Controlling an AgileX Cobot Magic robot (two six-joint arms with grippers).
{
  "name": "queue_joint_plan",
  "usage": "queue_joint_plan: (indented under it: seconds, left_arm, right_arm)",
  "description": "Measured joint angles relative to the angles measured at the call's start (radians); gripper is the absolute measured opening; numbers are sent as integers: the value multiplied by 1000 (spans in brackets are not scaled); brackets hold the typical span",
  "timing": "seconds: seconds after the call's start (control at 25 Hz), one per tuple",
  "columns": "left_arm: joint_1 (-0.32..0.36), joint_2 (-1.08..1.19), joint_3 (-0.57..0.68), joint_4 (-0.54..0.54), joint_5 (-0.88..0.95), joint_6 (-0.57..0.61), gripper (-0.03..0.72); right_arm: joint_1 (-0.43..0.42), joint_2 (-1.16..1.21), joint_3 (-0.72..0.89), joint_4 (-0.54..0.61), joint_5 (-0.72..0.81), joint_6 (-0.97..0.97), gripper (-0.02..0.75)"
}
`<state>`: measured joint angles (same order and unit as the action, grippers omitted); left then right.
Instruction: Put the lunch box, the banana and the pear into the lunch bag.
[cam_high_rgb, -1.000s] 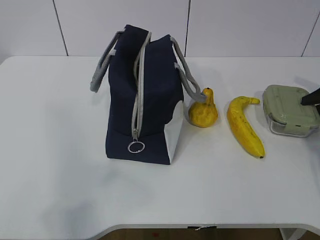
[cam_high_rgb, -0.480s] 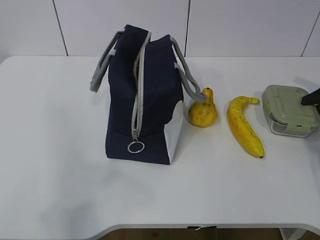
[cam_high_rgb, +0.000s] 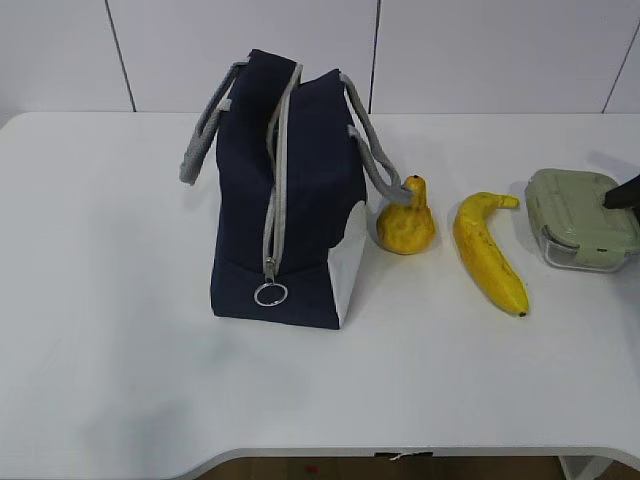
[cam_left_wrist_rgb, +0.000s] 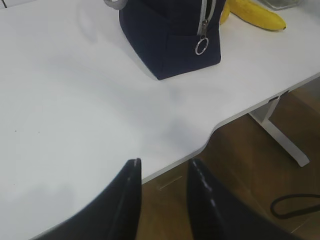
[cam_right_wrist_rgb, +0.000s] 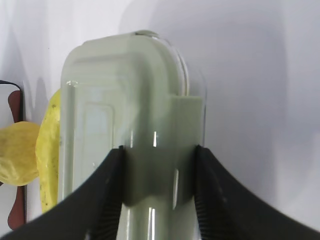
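- The lunch box (cam_high_rgb: 580, 220), a clear container under a pale sage-green lid, is seen on the white table (cam_high_rgb: 120, 330) at the far right of the exterior view, and it fills the middle of the right wrist view.
- The right gripper (cam_right_wrist_rgb: 158, 165) is shown with its 2 black fingers (cam_right_wrist_rgb: 112, 190) pressed against opposite sides of the lunch box, so the box is grasped; whether it is lifted off the table cannot be told.
- In the exterior view only a dark tip of that gripper is visible, at the right edge over the lid.
- The banana (cam_high_rgb: 488, 252) is laid flat just left of the lunch box, its dark tip turned toward the front edge of the table.
- The pear (cam_high_rgb: 406, 222) is stood upright between the banana and the lunch bag (cam_high_rgb: 290, 190), near the bag's white lower patch.
- The lunch bag is set upright, with the grey zipper (cam_high_rgb: 276, 170) drawn along its top and down the near end, where the metal ring pull (cam_high_rgb: 271, 294) hangs.
- The left gripper (cam_left_wrist_rgb: 164, 172) is held over the table's front edge, well apart from the bag, with its jaws parted and nothing between them.
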<state>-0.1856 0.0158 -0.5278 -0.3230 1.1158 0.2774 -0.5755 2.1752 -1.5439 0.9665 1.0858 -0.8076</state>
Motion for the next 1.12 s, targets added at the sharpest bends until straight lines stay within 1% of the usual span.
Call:
queue_joint_plan:
  seconds: [0.4,0.68,0.92,1.12]
  left_arm:
    - [0,4,0,0,-2,-7,241]
    - [0,89,0,-20,-20,-7,241]
    - [0,168,0,-32,-67,-7,241]
    - [0,230,0,-67,-152,-7,241]
  right_arm:
    - [0,6,0,14,16,0,312]
    - [0,6,0,17,22,-2,312]
    - [0,6,0,27,26,-2,312]
    - [0,6,0,36,44,3,312]
